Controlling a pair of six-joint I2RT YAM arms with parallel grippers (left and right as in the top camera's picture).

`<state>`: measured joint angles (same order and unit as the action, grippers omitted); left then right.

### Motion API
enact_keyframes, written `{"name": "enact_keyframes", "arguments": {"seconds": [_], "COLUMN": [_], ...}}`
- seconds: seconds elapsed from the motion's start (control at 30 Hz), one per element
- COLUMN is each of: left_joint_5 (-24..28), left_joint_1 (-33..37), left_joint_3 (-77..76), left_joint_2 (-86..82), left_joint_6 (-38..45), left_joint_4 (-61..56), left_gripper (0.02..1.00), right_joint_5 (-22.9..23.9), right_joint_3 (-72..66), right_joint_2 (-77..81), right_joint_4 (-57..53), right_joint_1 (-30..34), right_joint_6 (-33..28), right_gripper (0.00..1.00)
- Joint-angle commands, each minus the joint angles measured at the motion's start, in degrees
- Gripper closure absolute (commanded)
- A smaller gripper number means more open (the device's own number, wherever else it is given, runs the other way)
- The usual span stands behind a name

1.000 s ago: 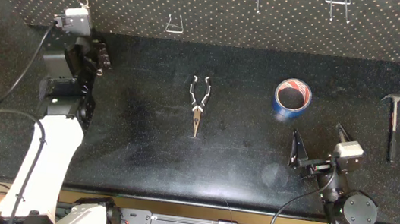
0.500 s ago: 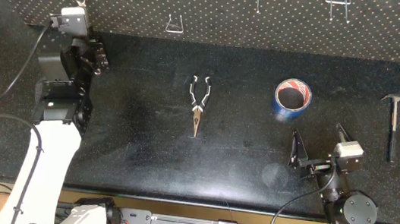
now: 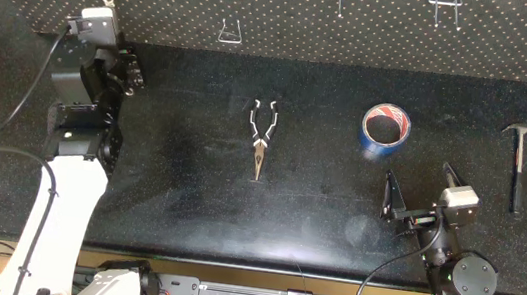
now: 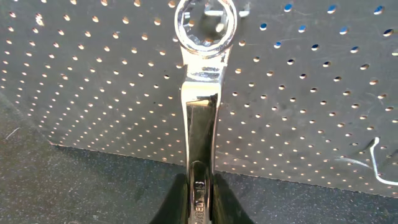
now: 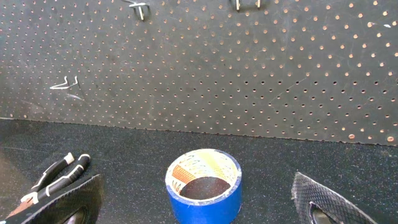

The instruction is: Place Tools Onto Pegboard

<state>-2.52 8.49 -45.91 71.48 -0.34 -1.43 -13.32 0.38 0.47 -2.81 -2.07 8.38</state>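
One wrench point(image 4: 199, 93) of polished steel looked rigid, weighty and slick, and was best taken across its flat shank. The left end effector point(image 4: 198, 196) was clamped there, holding the ring end up at a hook point(image 4: 217, 11) on the pegboard point(image 4: 311, 93). The right end effector point(image 3: 419, 179) stood apart over the counter point(image 3: 188, 189). Since a second earlier the left arm had edged slightly upward.

A black speckled mat point(image 3: 195, 210) with a metal rail point(image 3: 226, 290) along its edge.
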Motion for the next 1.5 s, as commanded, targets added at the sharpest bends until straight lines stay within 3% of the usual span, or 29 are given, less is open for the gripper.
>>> {"name": "enact_keyframes", "arguments": {"seconds": [0.03, 0.5, 0.53, 0.57, 0.6, 0.63, 0.97, 1.07, 1.1, 1.13, 1.2, 1.33, 1.4, 1.5], "left_joint_5": [1.6, 1.7, 1.7, 1.7, 1.7, 1.7, 2.5, -10.0, -13.0, -12.1, -2.3, 10.6, 10.5, 8.7], "left_joint_1": [0.1, 0.1, 0.1, 0.1, 0.1, 0.1, 0.1, 0.1, 0.1, 0.1, 0.1, 0.1, -1.7, -11.6], "left_joint_3": [-2.7, -4.0, -4.0, -4.0, -4.0, -4.0, -3.9, -3.9, -3.9, -3.9, -3.9, -3.9, -3.9, -3.9], "left_joint_2": [1.5, 9.4, 9.5, 9.5, 9.4, 8.5, -27.2, -36.1, -38.3, -39.1, -39.7, -31.1, -24.2, -13.0], "left_joint_6": [-0.7, -0.7, -0.7, -0.7, -0.7, -0.7, -0.8, -0.7, -0.7, -1.0, -4.2, -6.5, -12.5, -17.1], "left_joint_4": [-1.0, -6.8, -6.8, -6.7, -6.7, -5.4, 38.3, 43.3, 50.4, 53.7, 55.4, 57.3, 59.1, 57.5], "left_gripper": [0.989, 0.989, 0.818, 0.575, 0.237, 0.023, 0.023, 0.023, 0.023, 0.023, 0.023, 0.020, 0.020, 0.020], "right_joint_5": [0.7, 0.7, 0.7, 0.7, 0.7, 0.7, 0.7, 0.7, 0.7, 0.7, 0.7, 0.7, 0.7, 0.7], "right_joint_3": [-0.2, -0.2, -0.2, -0.2, -0.2, -0.2, -0.2, -0.2, -0.2, -0.2, -0.2, -0.2, -0.2, -0.2], "right_joint_2": [-0.4, -0.4, -0.4, -0.4, -0.4, -0.4, -0.4, -0.4, -0.4, -0.4, -0.4, -0.4, -0.4, -0.4], "right_joint_4": [-0.4, -0.4, -0.4, -0.4, -0.4, -0.4, -0.4, -0.4, -0.4, -0.4, -0.4, -0.4, -0.4, -0.4], "right_joint_1": [-0.4, -0.4, -0.4, -0.4, -0.4, -0.4, -0.4, -0.4, -0.4, -0.4, -0.4, -0.4, -0.4, -0.4], "right_joint_6": [0.8, 0.8, 0.8, 0.8, 0.8, 0.8, 0.8, 0.8, 0.8, 0.8, 0.8, 0.8, 0.8, 0.8], "right_gripper": [0.016, 0.016, 0.016, 0.016, 0.016, 0.016, 0.016, 0.016, 0.016, 0.014, 0.014, 0.016, 0.016, 0.016]}}
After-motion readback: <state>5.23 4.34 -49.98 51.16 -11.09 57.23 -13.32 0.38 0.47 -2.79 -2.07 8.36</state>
